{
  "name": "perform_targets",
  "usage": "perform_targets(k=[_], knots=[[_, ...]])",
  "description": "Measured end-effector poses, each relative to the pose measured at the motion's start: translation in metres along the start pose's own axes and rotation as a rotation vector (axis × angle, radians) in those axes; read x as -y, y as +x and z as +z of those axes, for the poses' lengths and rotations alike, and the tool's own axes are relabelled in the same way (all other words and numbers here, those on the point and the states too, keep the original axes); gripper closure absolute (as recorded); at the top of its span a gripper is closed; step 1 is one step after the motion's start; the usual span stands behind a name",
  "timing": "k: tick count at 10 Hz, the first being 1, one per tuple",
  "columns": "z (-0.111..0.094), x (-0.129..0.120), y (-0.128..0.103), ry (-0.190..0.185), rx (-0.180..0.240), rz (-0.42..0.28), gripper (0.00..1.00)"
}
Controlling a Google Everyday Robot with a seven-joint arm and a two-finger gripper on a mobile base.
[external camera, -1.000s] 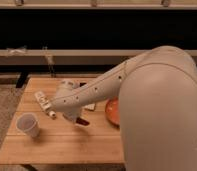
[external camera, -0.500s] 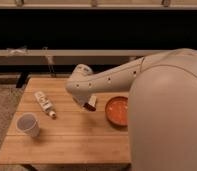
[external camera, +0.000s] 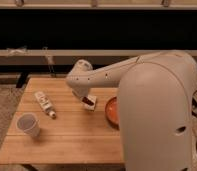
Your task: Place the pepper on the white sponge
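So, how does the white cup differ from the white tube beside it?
The cup stands upright; the tube lies flat, further back. The cup is plain white; the tube bears dark labels. Both sit on the table, left of the gripper, shut on the pepper at the white sponge.

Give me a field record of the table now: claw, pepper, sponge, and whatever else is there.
claw: shut, low over the middle of the wooden table
orange-red dish: right side, partly hidden by the arm
white sponge: on the table, just left of the dish
pepper: dark red, at the claw's tip, seemingly gripped, at the sponge's left edge; contact unclear
white cup: front left, upright
white tube: lying left of the sponge
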Motion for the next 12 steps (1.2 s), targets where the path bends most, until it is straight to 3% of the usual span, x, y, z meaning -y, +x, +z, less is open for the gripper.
perform_targets(k=[7,12], knots=[[0.035,0.039,0.015,-0.028,0.008,0.069,1.00],[0.053,0.045,0.008,-0.031,0.014,0.076,1.00]])
